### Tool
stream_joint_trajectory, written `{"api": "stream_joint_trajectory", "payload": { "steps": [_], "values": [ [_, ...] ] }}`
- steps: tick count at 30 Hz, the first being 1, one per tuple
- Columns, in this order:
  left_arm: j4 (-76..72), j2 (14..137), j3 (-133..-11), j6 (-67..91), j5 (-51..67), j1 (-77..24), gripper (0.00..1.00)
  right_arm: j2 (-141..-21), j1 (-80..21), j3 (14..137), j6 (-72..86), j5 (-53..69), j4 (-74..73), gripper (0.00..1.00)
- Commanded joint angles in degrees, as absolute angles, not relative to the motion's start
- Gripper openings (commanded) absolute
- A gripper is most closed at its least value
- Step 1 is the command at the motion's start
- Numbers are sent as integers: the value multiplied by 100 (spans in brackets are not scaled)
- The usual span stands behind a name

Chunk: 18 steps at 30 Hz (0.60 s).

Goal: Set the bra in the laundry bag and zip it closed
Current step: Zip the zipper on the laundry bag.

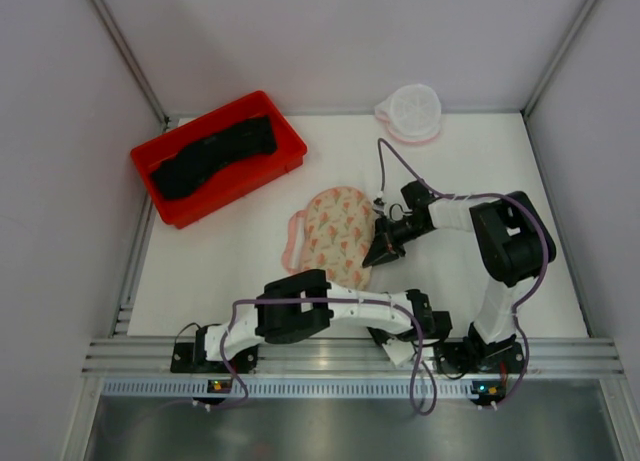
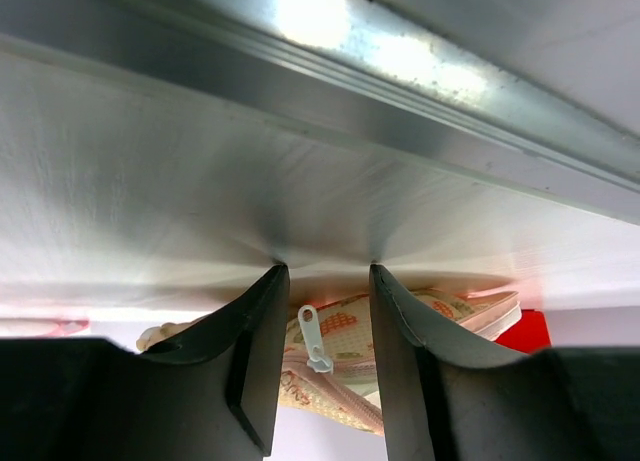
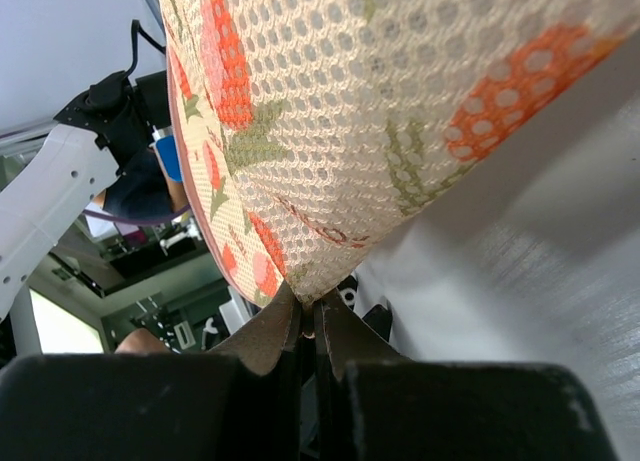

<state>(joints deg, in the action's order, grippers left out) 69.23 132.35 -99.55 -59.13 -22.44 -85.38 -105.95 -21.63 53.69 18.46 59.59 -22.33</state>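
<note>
Your right tool [image 3: 310,306] is clenching the patterned pouch [image 3: 350,101]; your released left tool [image 2: 322,271], beside it, is risking missing its tiny zip pull [image 2: 313,336].

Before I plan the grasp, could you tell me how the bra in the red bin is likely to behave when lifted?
Probably floppy: the bra lies bent and rumpled along the bin, so it should droop from one pinch. Likely light, as it looks like soft fabric. It fills most of the bin, so a trailing end might catch on the rim.
</note>
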Motion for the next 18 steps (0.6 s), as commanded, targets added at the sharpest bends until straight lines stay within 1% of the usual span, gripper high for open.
{"api": "stream_joint_trajectory", "payload": {
  "steps": [1,6,10,14,15,17,18],
  "values": [
    [7216,13544,-9641,-5976,-2338,-8640,43,-10477,-2180,5397,1696,6003,-2250,0],
    [7216,13641,-9773,-6038,-2434,-8491,43,-10415,-2180,5344,1714,5977,-2250,0],
    [7216,13676,-9773,-6082,-2479,-8411,40,-10450,-2188,5300,1661,5977,-2303,0],
    [7216,13693,-9800,-6108,-2461,-8394,34,-10450,-2197,5291,1652,5977,-2303,0],
    [7216,13702,-9791,-6117,-2461,-8394,31,-10450,-2189,5300,1635,5985,-2311,0],
    [7207,13728,-9800,-6126,-2461,-8385,27,-10450,-2197,5300,1644,5994,-2338,0],
    [7207,13746,-9791,-6135,-2461,-8350,27,-10441,-2189,5291,1644,5994,-2329,0]
  ]
}}
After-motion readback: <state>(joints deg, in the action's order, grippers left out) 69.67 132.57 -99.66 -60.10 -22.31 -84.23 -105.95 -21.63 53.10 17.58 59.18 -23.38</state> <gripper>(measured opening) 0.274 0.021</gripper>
